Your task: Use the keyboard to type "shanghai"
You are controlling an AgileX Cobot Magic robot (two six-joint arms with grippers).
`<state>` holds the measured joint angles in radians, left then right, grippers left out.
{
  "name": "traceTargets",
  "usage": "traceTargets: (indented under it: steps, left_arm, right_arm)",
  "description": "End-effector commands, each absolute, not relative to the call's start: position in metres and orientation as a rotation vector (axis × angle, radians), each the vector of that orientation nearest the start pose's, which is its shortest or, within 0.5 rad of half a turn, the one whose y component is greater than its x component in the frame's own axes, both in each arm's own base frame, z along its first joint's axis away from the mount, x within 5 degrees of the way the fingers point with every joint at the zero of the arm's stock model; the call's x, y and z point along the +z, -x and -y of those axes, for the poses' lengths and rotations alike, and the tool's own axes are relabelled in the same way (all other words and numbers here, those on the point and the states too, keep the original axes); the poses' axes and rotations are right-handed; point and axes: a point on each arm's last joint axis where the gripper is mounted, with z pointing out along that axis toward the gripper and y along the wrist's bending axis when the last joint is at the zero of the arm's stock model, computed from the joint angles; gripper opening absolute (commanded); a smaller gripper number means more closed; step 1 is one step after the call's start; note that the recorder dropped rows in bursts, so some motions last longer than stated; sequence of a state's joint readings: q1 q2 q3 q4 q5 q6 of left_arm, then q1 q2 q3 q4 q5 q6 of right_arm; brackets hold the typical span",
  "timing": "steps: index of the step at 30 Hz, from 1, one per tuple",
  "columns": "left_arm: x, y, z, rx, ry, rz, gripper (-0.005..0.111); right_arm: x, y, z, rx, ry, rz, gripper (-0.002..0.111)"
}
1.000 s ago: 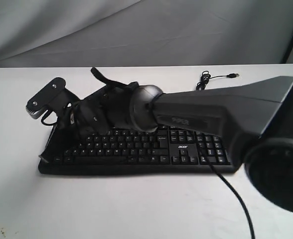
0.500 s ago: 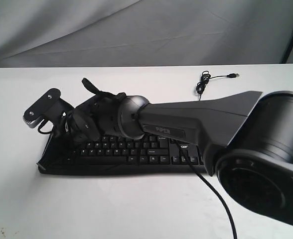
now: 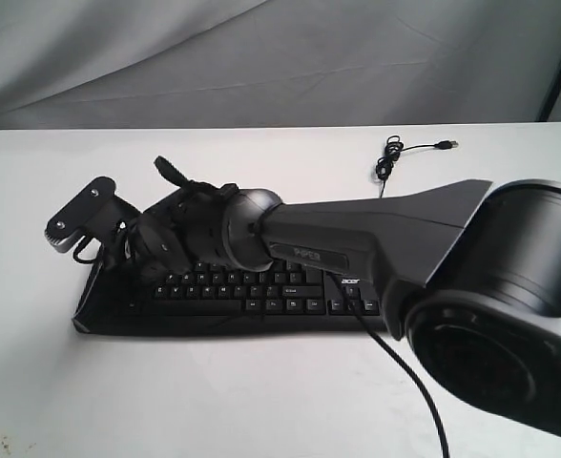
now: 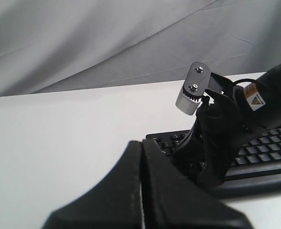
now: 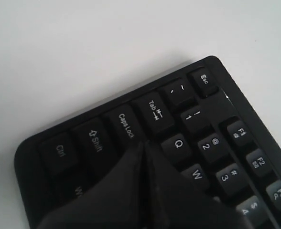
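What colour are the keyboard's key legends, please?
White, on the black keyboard; the right wrist view shows them best.

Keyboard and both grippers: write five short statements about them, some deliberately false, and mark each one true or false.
1. The right gripper is shut, its tip over the keyboard near the Caps Lock key. True.
2. The keyboard's USB plug sits in a socket. False: it lies loose on the table, behind the keyboard.
3. The left gripper is shut. True.
4. The left gripper is pressing a number-pad key. False: it touches no key and is off the keyboard, beyond the end where the right gripper works.
5. The keyboard is white with black legends. False: it is black with white legends.
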<state>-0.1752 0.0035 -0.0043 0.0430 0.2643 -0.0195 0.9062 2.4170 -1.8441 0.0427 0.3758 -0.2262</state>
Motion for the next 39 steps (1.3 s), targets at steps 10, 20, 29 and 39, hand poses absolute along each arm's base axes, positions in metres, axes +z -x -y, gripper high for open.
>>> traceTargets:
  steps: [10, 20, 29, 39]
  left_arm:
    - [0.190, -0.054, 0.009, -0.107, -0.165, -1.736, 0.000]
    - [0.190, -0.054, 0.009, -0.107, -0.165, -1.736, 0.000]
    - [0.190, -0.054, 0.009, -0.107, -0.165, -1.736, 0.000]
    - [0.190, -0.054, 0.009, -0.107, -0.165, -1.736, 0.000]
  right_arm:
    - [0.166, -0.322, -0.337, 0.255, 1.201, -2.112, 0.000]
    - [0.149, -0.317, -0.278, 0.278, 1.002, -2.135, 0.000]
    - [0.124, -0.319, -0.288, 0.281, 1.020, -2.167, 0.000]
    - [0.119, -0.322, -0.305, 0.288, 1.061, -2.171, 0.000]
